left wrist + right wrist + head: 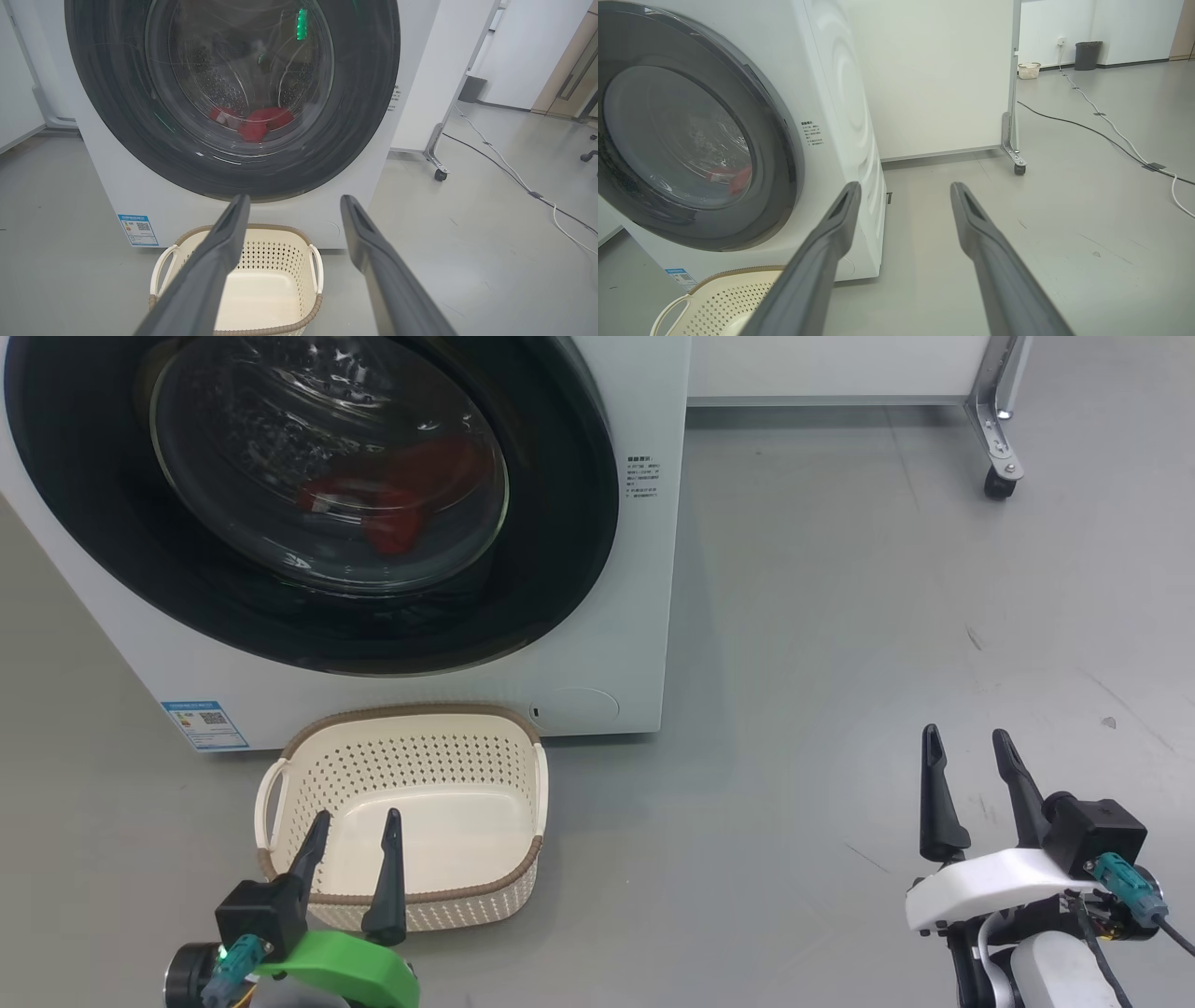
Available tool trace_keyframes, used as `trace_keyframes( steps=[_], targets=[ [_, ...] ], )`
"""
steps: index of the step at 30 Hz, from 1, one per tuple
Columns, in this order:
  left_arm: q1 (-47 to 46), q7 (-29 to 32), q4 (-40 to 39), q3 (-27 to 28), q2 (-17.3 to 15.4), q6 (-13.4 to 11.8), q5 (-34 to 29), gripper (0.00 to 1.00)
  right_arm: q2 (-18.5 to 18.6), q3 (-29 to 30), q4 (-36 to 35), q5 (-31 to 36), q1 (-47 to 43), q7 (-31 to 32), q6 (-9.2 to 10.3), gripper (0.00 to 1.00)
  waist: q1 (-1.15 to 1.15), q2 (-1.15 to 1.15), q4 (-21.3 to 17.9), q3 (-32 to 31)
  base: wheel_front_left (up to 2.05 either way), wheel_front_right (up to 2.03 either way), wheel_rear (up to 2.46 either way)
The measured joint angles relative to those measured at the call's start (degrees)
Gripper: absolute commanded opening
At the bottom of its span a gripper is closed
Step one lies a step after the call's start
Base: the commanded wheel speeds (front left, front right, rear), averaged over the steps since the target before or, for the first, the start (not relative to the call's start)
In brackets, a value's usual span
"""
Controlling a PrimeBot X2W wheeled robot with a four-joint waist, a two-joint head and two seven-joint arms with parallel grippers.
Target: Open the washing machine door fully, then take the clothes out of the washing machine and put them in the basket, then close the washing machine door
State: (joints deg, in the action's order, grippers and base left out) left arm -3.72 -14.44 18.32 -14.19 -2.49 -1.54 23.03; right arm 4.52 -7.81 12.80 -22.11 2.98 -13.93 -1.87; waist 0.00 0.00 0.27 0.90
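Note:
The white washing machine [635, 616] fills the upper left of the head view. Its round black-rimmed door [579, 523] lies shut against the front. Behind the glass bowl, red clothes [392, 504] rest low in the steel drum; they also show in the left wrist view [261, 122]. A cream basket [523, 747] with nothing in it stands on the floor just before the machine. My left gripper [359, 817] hangs open over the basket's near side. My right gripper [966, 737] is open above bare floor, well right of the machine.
A white partition on a metal leg with a caster [999, 483] stands behind and right of the machine. Cables [1111, 130] run across the grey floor farther right. A dark bin [1087, 55] and a small basket [1029, 70] sit by the far wall.

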Motion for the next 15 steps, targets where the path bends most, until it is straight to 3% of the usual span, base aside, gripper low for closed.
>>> trace_keyframes(
  steps=[15],
  targets=[
    [-0.3, 0.0, -0.2, -0.8, 0.0, 0.0, 0.1, 1.0, 0.2, 0.4, -0.6, 0.0, 0.2, 0.0, -0.07, 1.0, 0.0, 0.0, 0.8, 1.2, 0.0, 0.0, 0.0]
  ],
)
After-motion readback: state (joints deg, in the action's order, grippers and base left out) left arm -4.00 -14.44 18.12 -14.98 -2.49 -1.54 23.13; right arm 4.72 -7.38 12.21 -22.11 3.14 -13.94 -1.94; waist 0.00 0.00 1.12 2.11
